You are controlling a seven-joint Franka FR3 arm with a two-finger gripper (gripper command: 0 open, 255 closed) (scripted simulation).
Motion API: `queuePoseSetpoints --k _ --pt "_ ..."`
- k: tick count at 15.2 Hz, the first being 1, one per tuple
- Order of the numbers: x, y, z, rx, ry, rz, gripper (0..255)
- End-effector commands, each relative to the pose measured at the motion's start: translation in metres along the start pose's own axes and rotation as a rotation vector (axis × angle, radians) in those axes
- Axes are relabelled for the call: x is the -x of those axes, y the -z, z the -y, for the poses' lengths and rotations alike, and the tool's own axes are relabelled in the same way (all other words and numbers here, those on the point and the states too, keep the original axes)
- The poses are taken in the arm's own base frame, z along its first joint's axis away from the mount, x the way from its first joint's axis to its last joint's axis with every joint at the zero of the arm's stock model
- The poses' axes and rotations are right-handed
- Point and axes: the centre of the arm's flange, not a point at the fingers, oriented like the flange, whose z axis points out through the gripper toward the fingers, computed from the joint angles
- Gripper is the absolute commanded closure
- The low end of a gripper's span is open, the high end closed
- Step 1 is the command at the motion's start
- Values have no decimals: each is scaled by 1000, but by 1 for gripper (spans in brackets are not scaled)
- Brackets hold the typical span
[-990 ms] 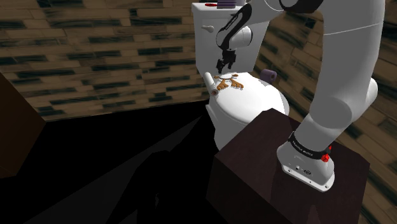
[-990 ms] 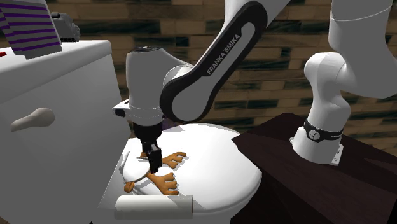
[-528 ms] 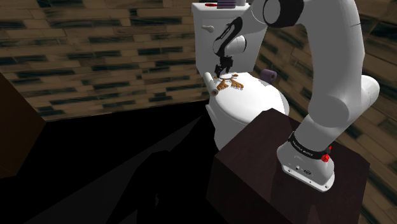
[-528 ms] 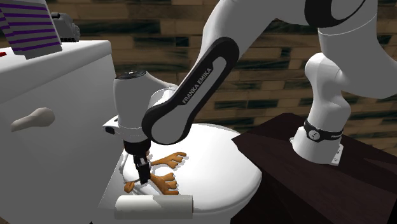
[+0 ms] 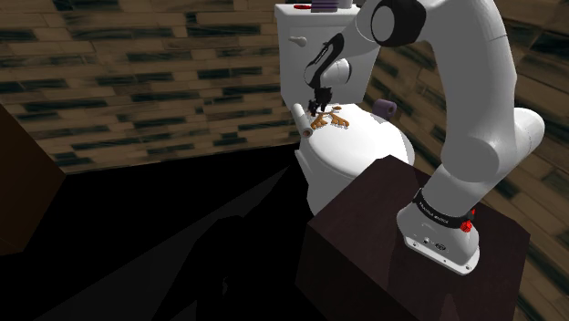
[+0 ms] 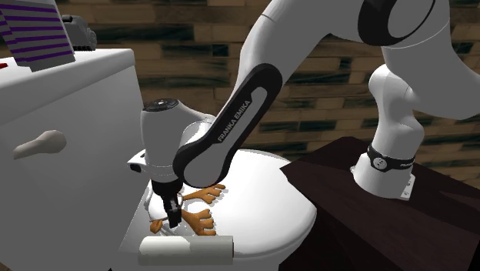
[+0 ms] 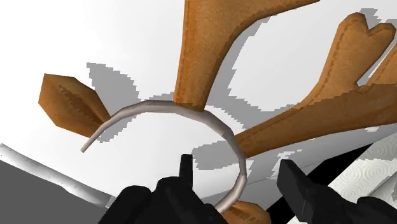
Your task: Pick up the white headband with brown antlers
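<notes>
We read one marking: "FRANKA EMIKA", white capitals running along the dark panel of the arm's forearm link (image 6: pixel 231 127), second exterior view. The black band at the arm's base (image 6: pixel 388 160) carries small lettering (too fine to read).

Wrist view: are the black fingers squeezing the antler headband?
No, the gripper is open: its fingers stand apart, with the headband's thin band between them, untouched.
</notes>
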Motion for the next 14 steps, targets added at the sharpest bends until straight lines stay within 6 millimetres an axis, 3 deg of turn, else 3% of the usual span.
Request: queuePoseSetpoints --k 1,9,14 --pt "1 -4 3 -3 2 5 255" --pt "1 -4 2 -3 2 5 255" --pt "-2 23 0 -3 2 5 255"
